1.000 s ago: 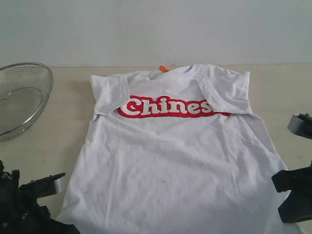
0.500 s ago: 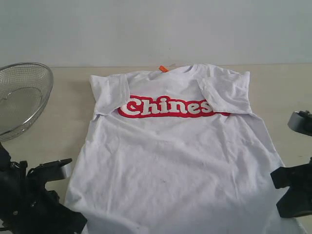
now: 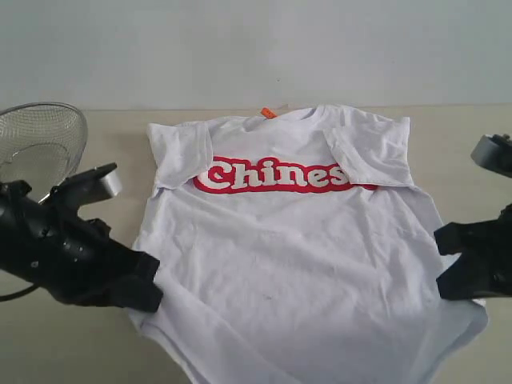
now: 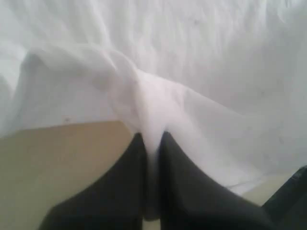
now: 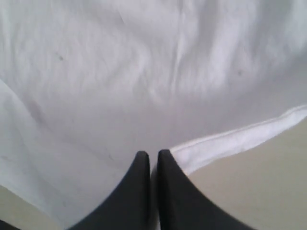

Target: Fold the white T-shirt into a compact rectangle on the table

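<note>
The white T-shirt [image 3: 288, 240] lies chest up on the table [image 3: 112, 168], both sleeves folded inward over the red lettered band, an orange neck tag at the far collar. My left gripper [image 3: 148, 288] is shut on the shirt's lower left hem corner, which is raised off the table. In the left wrist view the white T-shirt [image 4: 158, 72] bunches between the dark fingers [image 4: 124, 182] of the left gripper [image 4: 151, 141]. My right gripper [image 3: 448, 264] is shut on the lower right hem; the right wrist view shows the right gripper [image 5: 152, 154] pinching the T-shirt's hem [image 5: 230, 139].
A wire mesh bowl [image 3: 36, 144] stands at the far left of the table, just behind the left arm. A pale wall runs along the table's far edge. Bare tabletop lies on both sides of the shirt.
The left gripper closed on the lower left hem and rose, moving away from the near edge. Both lower corners of the shirt have lifted and drawn toward the collar; the right gripper rose too.
</note>
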